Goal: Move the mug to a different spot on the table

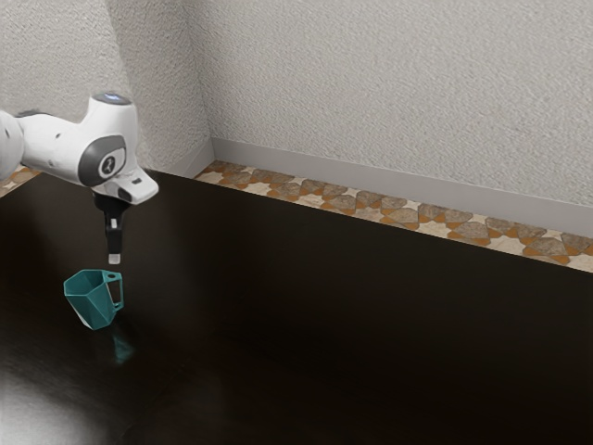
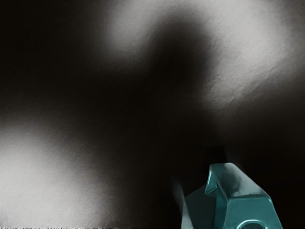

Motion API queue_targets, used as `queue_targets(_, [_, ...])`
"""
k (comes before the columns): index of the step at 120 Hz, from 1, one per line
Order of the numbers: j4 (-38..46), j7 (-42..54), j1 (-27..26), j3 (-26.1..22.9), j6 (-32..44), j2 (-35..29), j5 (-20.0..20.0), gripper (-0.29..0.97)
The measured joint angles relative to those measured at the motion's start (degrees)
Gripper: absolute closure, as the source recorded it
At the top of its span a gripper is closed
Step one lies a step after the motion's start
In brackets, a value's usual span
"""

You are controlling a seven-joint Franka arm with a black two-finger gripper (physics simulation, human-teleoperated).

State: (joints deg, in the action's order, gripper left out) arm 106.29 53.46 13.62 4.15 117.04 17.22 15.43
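While the teal mug (image 1: pixel 91 298) rests upright on the dark glossy table (image 1: pixel 352 315), its handle side lies directly beneath my pincer (image 1: pixel 114 260), which hangs just above it, apart and gripping nothing. I cannot tell how wide the pincer stands.

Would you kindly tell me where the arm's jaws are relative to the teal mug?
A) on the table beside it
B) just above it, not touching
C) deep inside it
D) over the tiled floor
B: in the exterior view the jaws hang just above the mug, with a small gap left above its handle.
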Motion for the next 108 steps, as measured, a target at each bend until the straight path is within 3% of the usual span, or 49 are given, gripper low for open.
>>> queue_targets(108, [4.06,-2.72,-2.14,2.12,0.88,1.74,-0.22,0.09])
